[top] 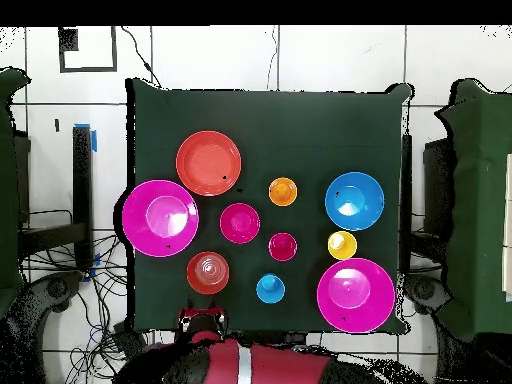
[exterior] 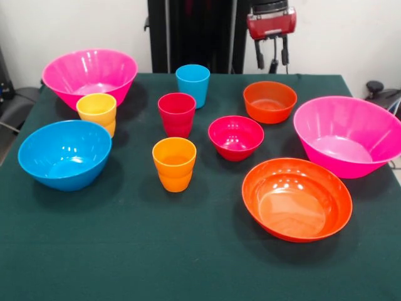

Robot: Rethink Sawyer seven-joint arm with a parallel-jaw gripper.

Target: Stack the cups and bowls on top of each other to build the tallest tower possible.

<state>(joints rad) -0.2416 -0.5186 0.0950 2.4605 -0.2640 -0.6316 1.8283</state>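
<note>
All cups and bowls stand apart and upright on the green table (exterior: 125, 251). The blue cup (exterior: 192, 84), red cup (exterior: 177, 114), orange cup (exterior: 174, 163) and yellow cup (exterior: 97, 113) stand left of centre. The bowls are two large pink ones (exterior: 89, 75) (exterior: 348, 135), a blue one (exterior: 64, 153), a shallow orange one (exterior: 296, 197), a small orange one (exterior: 269, 101) and a small magenta one (exterior: 235, 137). My gripper (exterior: 272, 64) hangs open and empty above the table's far edge, behind the small orange bowl. In the overhead view it (top: 200, 320) sits below the small orange bowl (top: 207, 271).
The robot's black pedestal (exterior: 188, 31) stands behind the table's far edge. The front strip of the table (top: 300, 120) is bare green cloth. Cables lie on the floor beside the table in the overhead view (top: 90, 290).
</note>
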